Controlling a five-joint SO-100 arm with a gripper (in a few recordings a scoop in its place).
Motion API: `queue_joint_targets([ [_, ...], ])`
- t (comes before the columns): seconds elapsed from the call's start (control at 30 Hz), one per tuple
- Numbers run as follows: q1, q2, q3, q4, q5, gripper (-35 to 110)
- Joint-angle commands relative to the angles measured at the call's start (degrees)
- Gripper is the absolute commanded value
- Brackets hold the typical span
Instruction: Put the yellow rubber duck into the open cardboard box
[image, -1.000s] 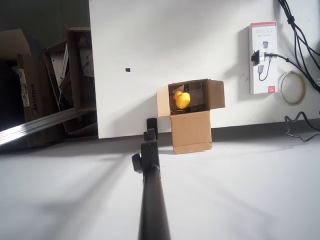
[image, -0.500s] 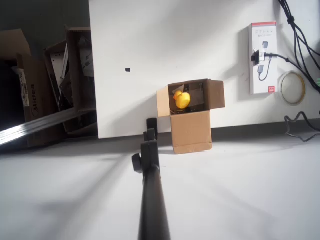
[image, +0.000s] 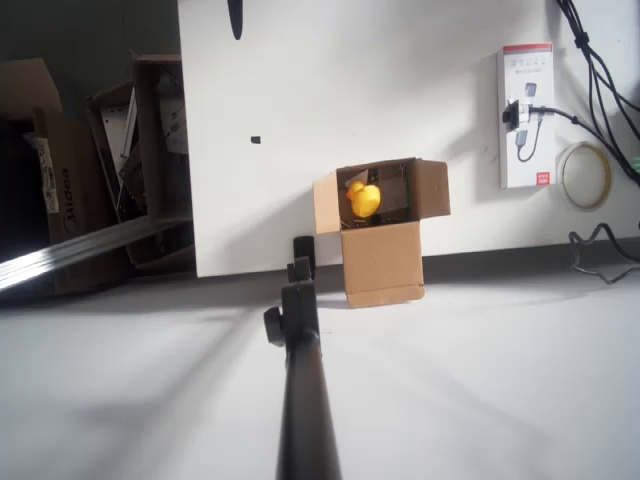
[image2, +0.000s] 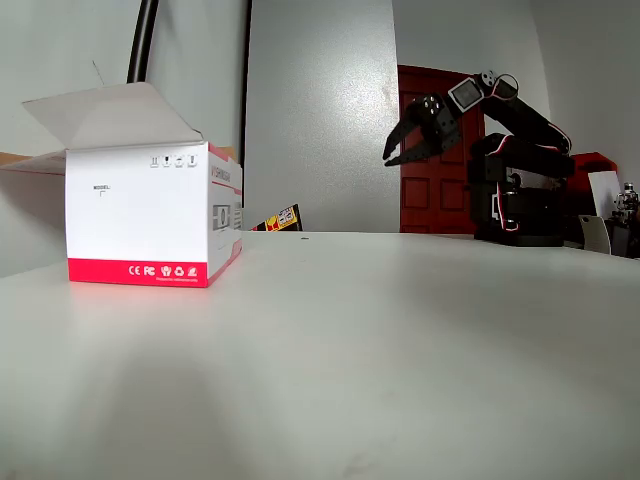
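Yellow rubber duck (image: 364, 198) sits inside the open cardboard box (image: 383, 262), seen from the overhead view against the box's dark interior, with its orange beak toward the left of the picture. The box stands on the white surface (image: 330, 100) near its lower edge, its three visible flaps folded outward. In the same view a black arm (image: 300, 380) reaches up from the bottom of the picture, its tip lying just left of the box and apart from it. To the right on the surface lies a white and red package (image: 526, 115) with a cable (image: 590, 70) running to it, and beside that a roll of tape (image: 584, 174). A small dark mark (image: 256, 140) lies on the surface above and left of the box. Darker cluttered cardboard boxes (image: 110, 160) stand beyond the left edge of the surface. In the fixed view the claw (image2: 402, 146) hangs raised above the far end of the surface, its two fingers spread apart and holding nothing, tips pointing down and to the left. The open box that holds the duck stands in the left foreground there, its top flap raised.
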Motion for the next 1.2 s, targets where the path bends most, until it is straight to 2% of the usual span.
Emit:
queue_joint_targets([
  [0.0, -0.1, 1.1, 2.6, -1.6, 0.2, -1],
  [0.67, -3.6, 1.2, 18.2, -8.0, 7.4, 0],
  [1.17, -3.4, 1.2, 18.2, -7.7, 7.7, 0],
])
